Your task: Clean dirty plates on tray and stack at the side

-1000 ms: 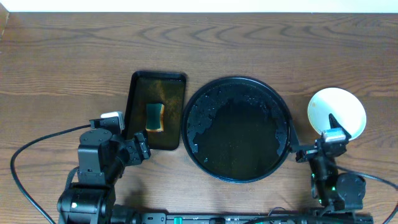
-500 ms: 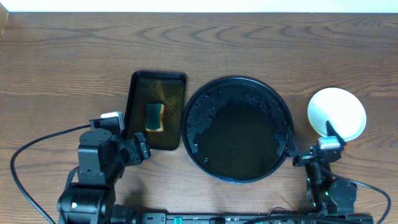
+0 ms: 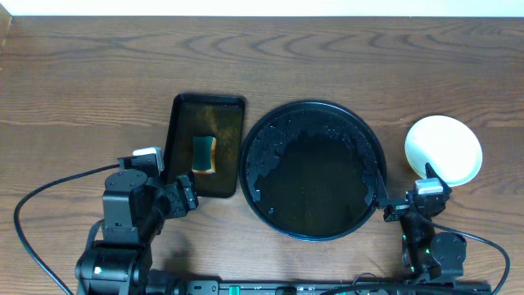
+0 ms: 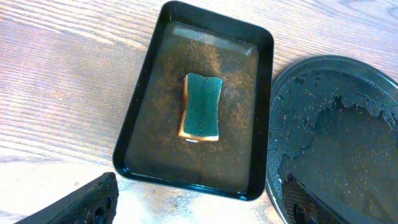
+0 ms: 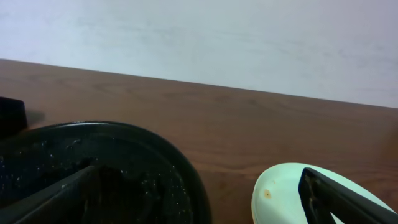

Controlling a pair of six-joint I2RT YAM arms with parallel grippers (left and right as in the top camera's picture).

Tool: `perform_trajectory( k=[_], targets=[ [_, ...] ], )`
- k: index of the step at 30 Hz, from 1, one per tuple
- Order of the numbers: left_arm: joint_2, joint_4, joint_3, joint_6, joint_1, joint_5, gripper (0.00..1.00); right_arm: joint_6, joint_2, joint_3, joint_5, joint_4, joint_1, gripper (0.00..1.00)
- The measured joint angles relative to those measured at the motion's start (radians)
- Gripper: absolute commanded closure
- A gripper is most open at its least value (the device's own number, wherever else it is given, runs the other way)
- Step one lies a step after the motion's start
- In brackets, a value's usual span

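Observation:
The large round black tray (image 3: 311, 115) sits at the table's centre, wet and speckled, with no plate on it. It also shows in the left wrist view (image 4: 348, 124) and the right wrist view (image 5: 124, 162). The plates (image 3: 443, 147) lie to its right. Only a pale top plate shows, so I cannot tell how many are stacked. In the right wrist view that plate (image 5: 286, 193) has a small brown spot. My right gripper (image 3: 405, 193) is open and empty, between tray and plates at the front (image 5: 199, 208). My left gripper (image 3: 182, 199) is open and empty (image 4: 199, 211).
A smaller black rectangular tray (image 3: 182, 123) stands left of the round tray and holds a green-and-yellow sponge (image 3: 204, 154). Both show in the left wrist view: the tray (image 4: 140, 124) and the sponge (image 4: 202, 106). Cables run along the front edge.
My right arm has moved down beside the plates. The left arm, trays and sponge have not moved.

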Motion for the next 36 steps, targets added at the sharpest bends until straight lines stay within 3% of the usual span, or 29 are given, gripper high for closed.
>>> perform_trajectory(
  k=[26,31,36],
  targets=[
    [-0.004,-0.003,0.0,0.0,0.0,0.0,0.16,0.0,0.0,0.0,0.0,0.0,0.0,0.01],
    [-0.072,-0.003,-0.02,0.0,0.0,-0.016,0.16,0.0,0.0,0.0,0.0,0.0,0.0,0.01],
    [-0.231,0.057,-0.164,0.0,0.041,-0.026,0.16,0.0,0.0,0.0,0.0,0.0,0.0,0.01]
  ],
)
